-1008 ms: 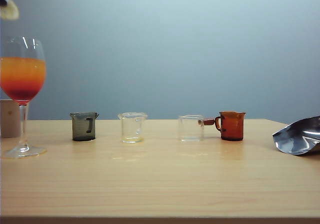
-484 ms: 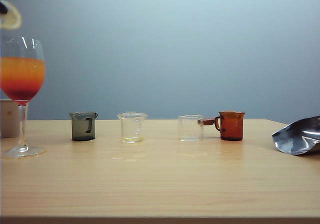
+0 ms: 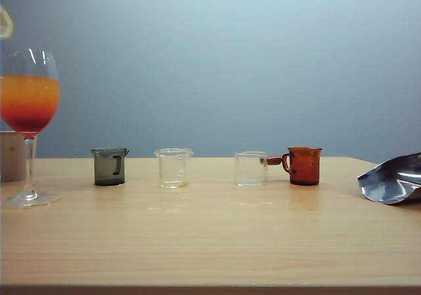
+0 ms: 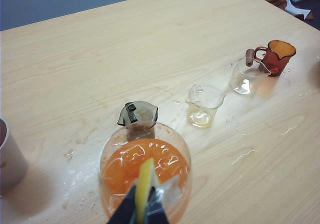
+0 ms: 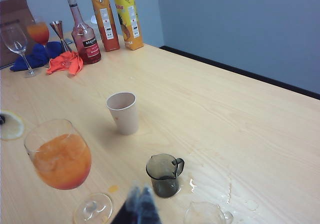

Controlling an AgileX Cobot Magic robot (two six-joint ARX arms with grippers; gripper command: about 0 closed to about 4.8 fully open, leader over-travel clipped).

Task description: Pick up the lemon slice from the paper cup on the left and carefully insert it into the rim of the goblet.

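The goblet [image 3: 29,97], with its orange-to-red drink, stands at the far left of the table. The thin yellow lemon slice [image 3: 5,24] hangs above its rim at the picture's left edge. In the left wrist view my left gripper [image 4: 144,196] is shut on the lemon slice [image 4: 145,184], held edge-on over the goblet's mouth [image 4: 186,156]. The paper cup [image 3: 12,155] stands behind the goblet, apart from it [image 5: 123,112]. My right gripper [image 5: 140,196] is shut and empty, high over the table. The slice [image 5: 11,125] hangs above the bowl [image 5: 57,154].
A dark grey beaker [image 3: 110,166], two clear beakers [image 3: 174,168] [image 3: 251,168] and an amber handled beaker [image 3: 304,165] stand in a row. A silver pouch [image 3: 393,178] lies at the right edge. A bottle [image 5: 82,31], juice cartons [image 5: 117,19] and glasses stand at the table's far end.
The lemon slice has sunk a little toward the goblet's rim, shifted left and turned more edge-on. The goblet, cup, beakers and right gripper have not moved.
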